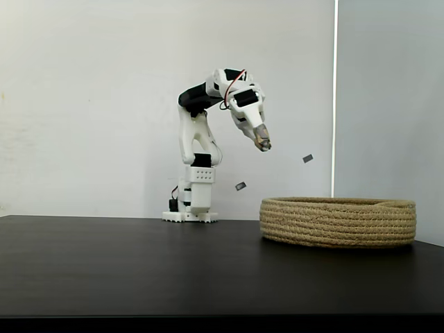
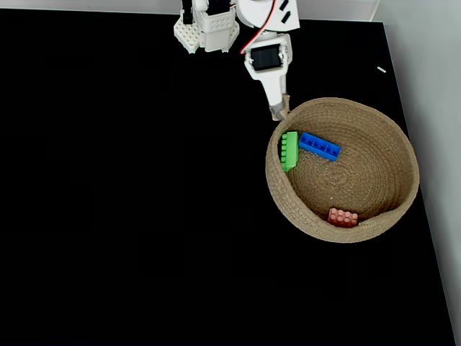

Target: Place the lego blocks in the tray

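Note:
The tray is a round basket of coiled tan rope (image 1: 338, 222) (image 2: 360, 108) on the right of the black table. Three lego blocks lie inside it. A green one (image 2: 289, 150) rests against the left inner wall, with a blue one (image 2: 319, 146) right beside it. A pale pink one (image 2: 343, 217) sits at the near wall. In the side fixed view the basket wall hides all three blocks. My gripper (image 1: 262, 143) (image 2: 279, 109) hangs in the air over the basket's far-left rim, pointing down. Its jaws look shut with nothing between them.
The white arm base (image 1: 191, 201) (image 2: 205, 32) stands at the table's far edge, left of the basket. The table's right edge (image 2: 425, 216) runs close past the basket. Two small grey tags (image 1: 307, 158) are stuck on the wall behind.

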You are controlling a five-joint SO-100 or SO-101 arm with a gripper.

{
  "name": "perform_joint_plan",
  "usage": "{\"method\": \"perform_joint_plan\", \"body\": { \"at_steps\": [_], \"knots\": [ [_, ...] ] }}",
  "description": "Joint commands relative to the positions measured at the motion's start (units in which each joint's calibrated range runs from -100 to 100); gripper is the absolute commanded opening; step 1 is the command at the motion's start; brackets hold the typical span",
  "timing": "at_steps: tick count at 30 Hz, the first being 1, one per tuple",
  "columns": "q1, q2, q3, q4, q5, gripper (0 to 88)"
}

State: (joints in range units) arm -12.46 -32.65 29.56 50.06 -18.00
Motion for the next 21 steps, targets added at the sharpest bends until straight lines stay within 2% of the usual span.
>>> {"method": "perform_joint_plan", "body": {
  "at_steps": [1,6,21],
  "knots": [
    [4.1,-11.5,7.6,-3.0,1.4,0.3],
    [7.8,-23.4,24.7,-10.2,5.4,0.3],
    [11.1,-54.4,64.1,-15.0,14.5,0.3]
  ]
}}
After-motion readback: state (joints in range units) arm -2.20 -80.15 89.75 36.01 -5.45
